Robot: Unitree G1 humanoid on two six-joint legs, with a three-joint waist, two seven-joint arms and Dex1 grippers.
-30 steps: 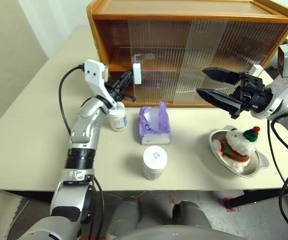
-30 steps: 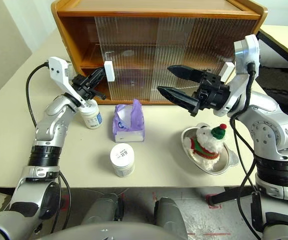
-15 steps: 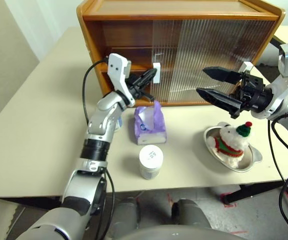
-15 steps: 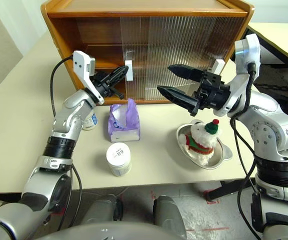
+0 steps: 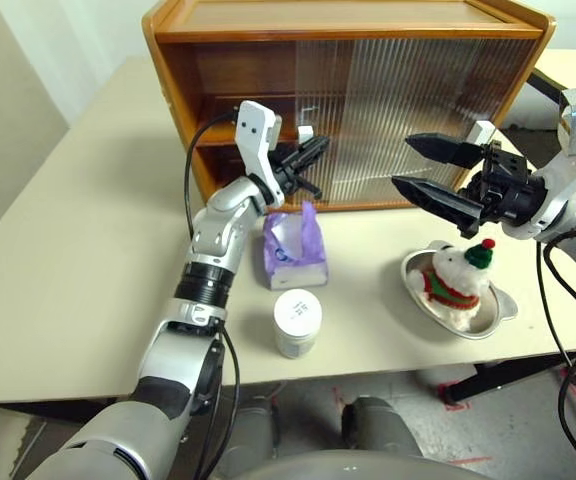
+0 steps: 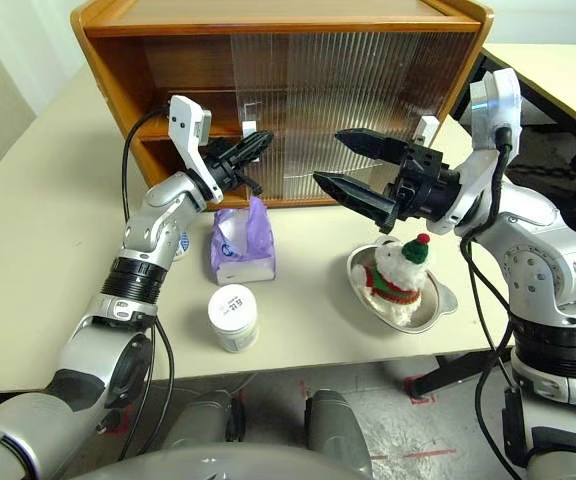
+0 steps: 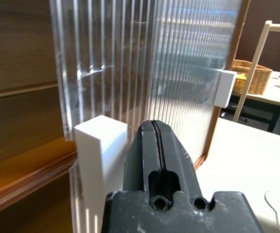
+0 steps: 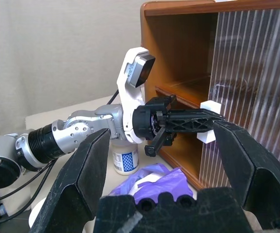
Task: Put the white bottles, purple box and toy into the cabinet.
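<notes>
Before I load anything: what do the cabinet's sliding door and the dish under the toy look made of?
Sliding door: likely translucent ribbed plastic, maybe glass; the shelves show blurred through it. Dish: apparently polished metal; its silvery rim reflects light beneath the toy.

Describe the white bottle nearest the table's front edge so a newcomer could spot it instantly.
Start at the wooden cabinet, then drop to the purple box before it. The white bottle stands alone just nearer the table edge, label on its lid, unlike its twin behind the left arm.

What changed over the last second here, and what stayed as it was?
The left end effector, shut, pushed the white handle, sliding the door to the robot's right and opening the cabinet's left side. The right end effector stayed open; nothing on the table moved.
</notes>
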